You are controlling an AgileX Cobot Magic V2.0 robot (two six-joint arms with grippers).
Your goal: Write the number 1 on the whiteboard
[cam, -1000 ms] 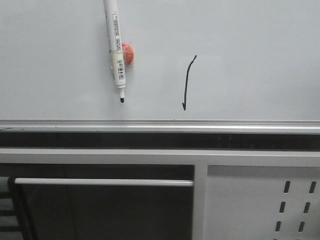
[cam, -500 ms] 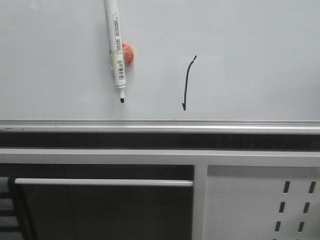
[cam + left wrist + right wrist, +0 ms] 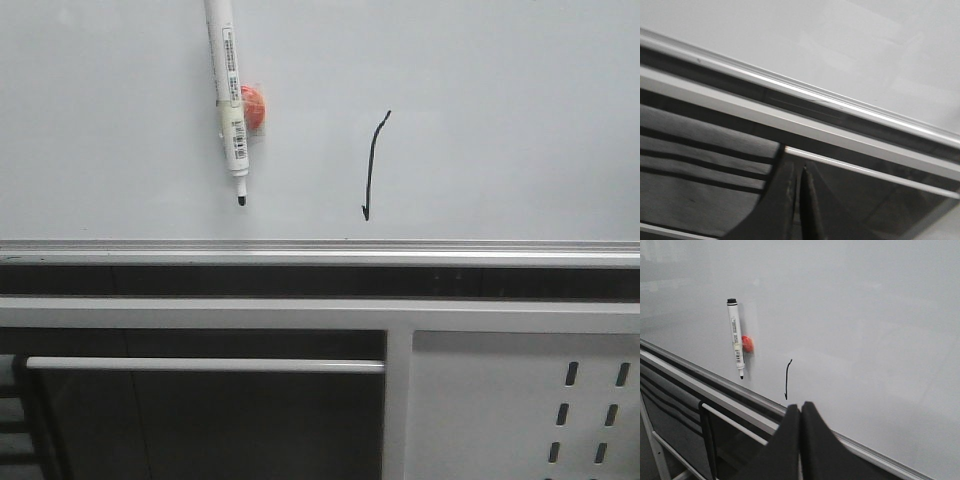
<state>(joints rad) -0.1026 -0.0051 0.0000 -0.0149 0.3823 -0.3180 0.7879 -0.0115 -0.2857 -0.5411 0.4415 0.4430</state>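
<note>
Front view: whiteboard [image 3: 500,120] filling the upper half, its silver rail [image 3: 320,246] running along the lower edge. Number 1 [image 3: 372,165] sitting near centre, just above the rail, a thin black stroke with a small hook at its foot. Marker pen [image 3: 229,100] hanging tip down at 9 o'clock from the stroke, well apart, beside an orange magnet [image 3: 255,105]. Perforated panel [image 3: 590,400] showing at 5 o'clock.

Left wrist view: left gripper [image 3: 797,200] showing its fingers pressed together, pinching nothing, below the rail [image 3: 805,92].

Right wrist view: right gripper [image 3: 800,440] likewise pressed together and empty, the stroke [image 3: 788,379] lying just beyond its tips, the pen [image 3: 735,339] farther off.
</note>
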